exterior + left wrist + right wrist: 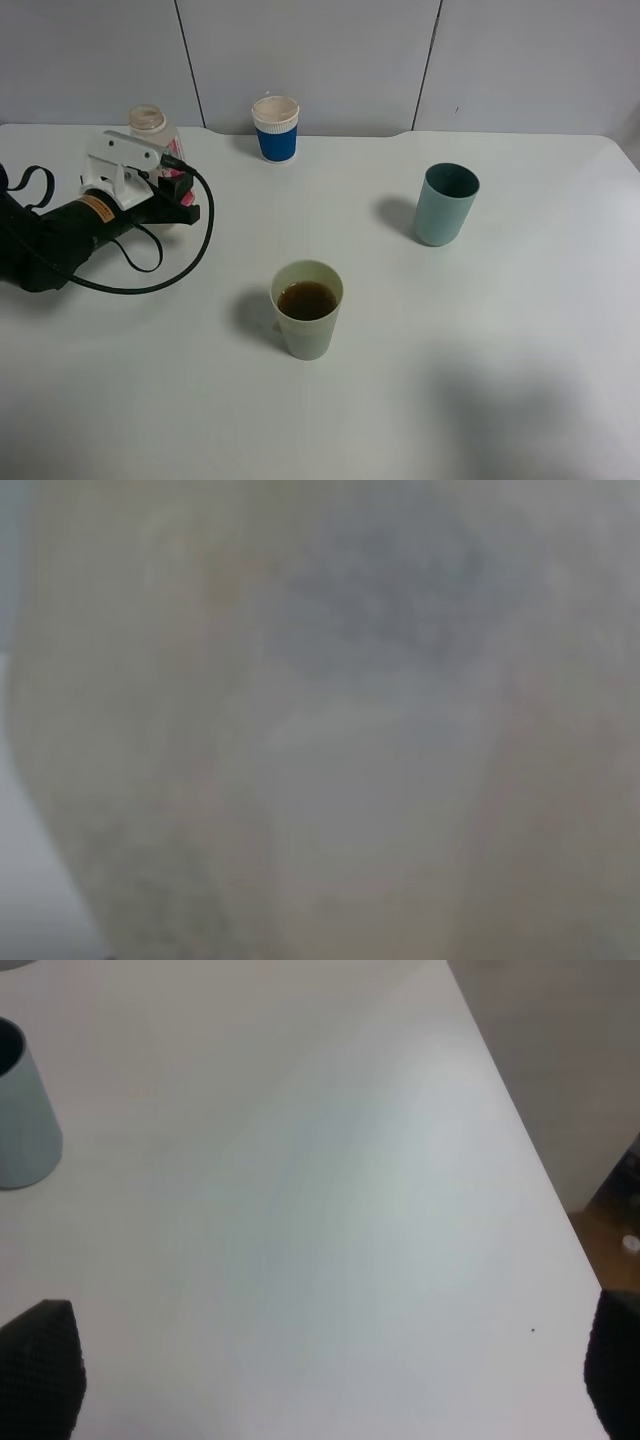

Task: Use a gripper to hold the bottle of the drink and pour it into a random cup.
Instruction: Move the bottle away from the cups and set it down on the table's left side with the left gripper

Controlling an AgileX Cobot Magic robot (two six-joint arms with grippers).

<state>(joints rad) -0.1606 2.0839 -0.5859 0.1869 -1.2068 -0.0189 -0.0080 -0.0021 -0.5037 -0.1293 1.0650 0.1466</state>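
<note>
White tabletop [480, 380] runs under grey wall panels. Far left, the left gripper [178, 190], a white plastic claw on a black body, is clamped on the small clear plastic bottle with a pink label [150, 122], which stands upright near the back edge. Next comes a white paper cup with a blue sleeve [276, 128], then the pale yellow-green plastic tumbler [307, 310] holding brown drink, then a teal-grey tumbler [446, 204]. The right gripper [330, 1370] hangs spread wide above bare table.
</note>
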